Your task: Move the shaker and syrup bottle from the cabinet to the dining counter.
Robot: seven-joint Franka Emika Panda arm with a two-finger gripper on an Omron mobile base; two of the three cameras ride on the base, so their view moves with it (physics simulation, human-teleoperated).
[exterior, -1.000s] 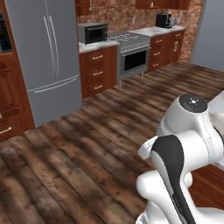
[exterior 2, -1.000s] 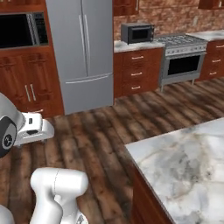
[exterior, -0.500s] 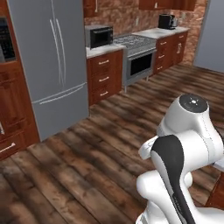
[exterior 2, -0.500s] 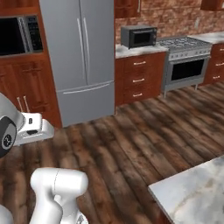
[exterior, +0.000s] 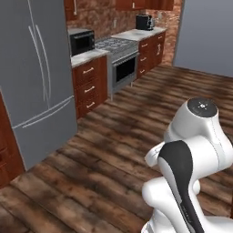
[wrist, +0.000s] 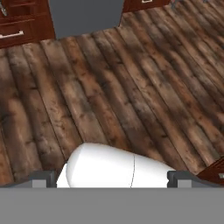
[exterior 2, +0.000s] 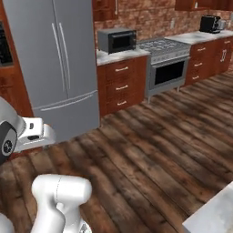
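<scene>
The shaker and the syrup bottle are out of view. A reddish-brown wall cabinet point(exterior 2: 105, 6) with a vertical silver handle hangs shut above the microwave, and it shows again as the cabinet point(exterior: 70, 5) in the left base view. A marble corner of the dining counter point(exterior 2: 217, 213) pokes in at the lower right. In the hand view my gripper point(wrist: 111, 180) is open over bare wooden floor, its fingertips point(wrist: 43, 179) far apart with nothing between them. My hand point(exterior 2: 32, 132) is held low in front of the fridge.
A tall grey fridge point(exterior: 32, 77) stands at the left. Beside it are wood drawers point(exterior 2: 120, 86) under a marble countertop with a microwave point(exterior 2: 117, 40), then a stove point(exterior 2: 168, 68) and a toaster point(exterior 2: 208, 22). Wooden floor point(exterior: 123, 136) stretches ahead.
The whole picture has shifted because the base has moved: the fridge and kitchen units are nearer and the dining counter has slid off to the lower right. The arm keeps its pose, gripper still open.
</scene>
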